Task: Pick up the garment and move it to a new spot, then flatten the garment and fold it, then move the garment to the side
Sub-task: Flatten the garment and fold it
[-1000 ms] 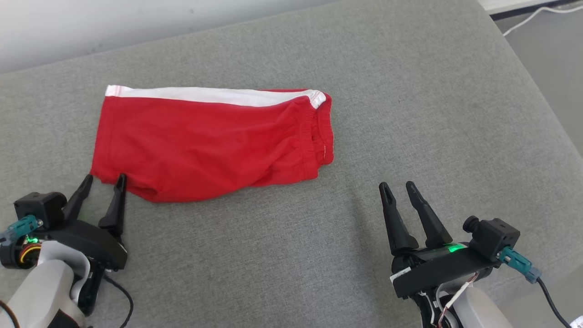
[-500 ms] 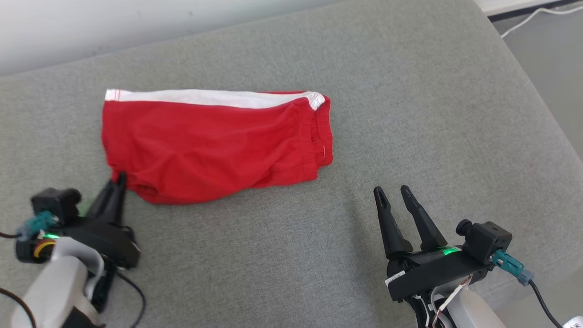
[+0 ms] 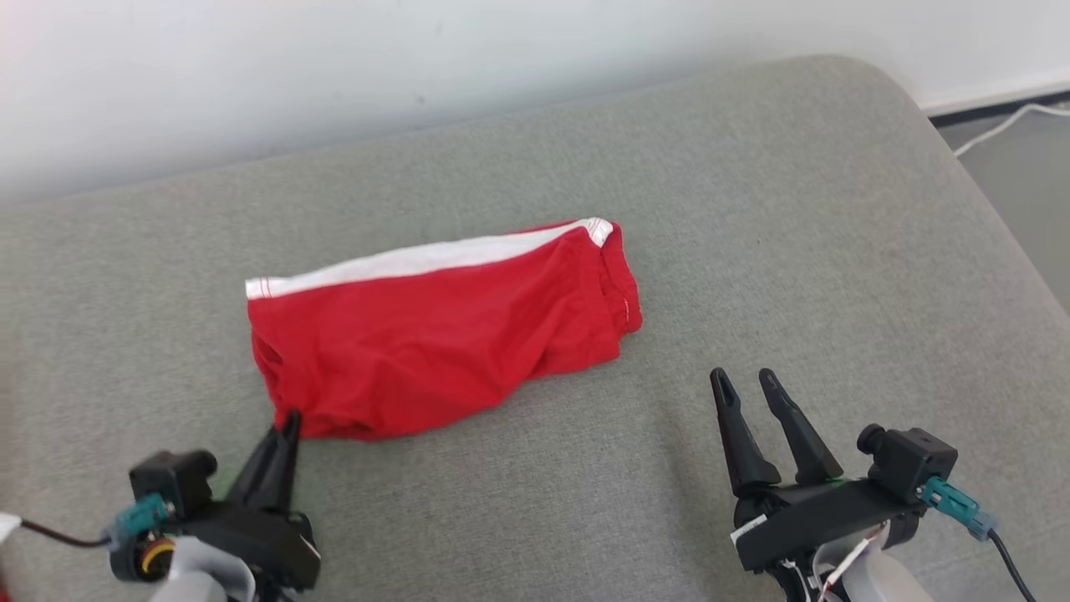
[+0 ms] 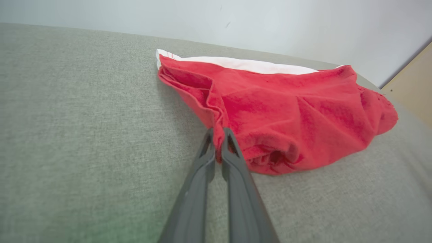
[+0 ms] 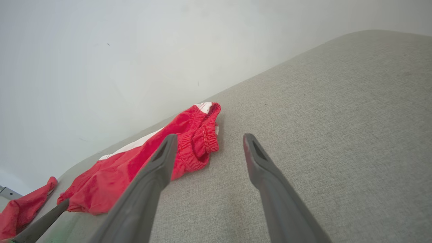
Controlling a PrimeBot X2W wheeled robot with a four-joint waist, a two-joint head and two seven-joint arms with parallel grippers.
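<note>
I think I am partway through the job, with the garment already laid out and folded in half. My left tool (image 4: 217, 131) has its two fingers squeezed together on a small pinch of red cloth at the near left corner of the garment (image 3: 435, 334). So I have a hold. Most of the garment lies on the grey cushion (image 3: 836, 209), near the middle and a bit to my left. It looks like red shorts. A white stripe (image 3: 401, 261) runs along the far edge, and the stretchy waistband (image 3: 623, 288) is at the end toward my right. The cloth is bunched and wrinkled near my left tool, so it is not flat. My right tool (image 3: 742, 376) has its fingers apart and holds nothing. It sits low on my right, near the waistband end but not touching it. Only the later part is left to do. I have to smooth the garment flat and finish folding it, and then slide it off to the side. One corner may not be enough for a good lift, so I guess my right tool should take the waistband end. I see no box, bag or basket here, so nothing is inside one. Behind the cushion is a plain pale wall (image 3: 418, 67).
</note>
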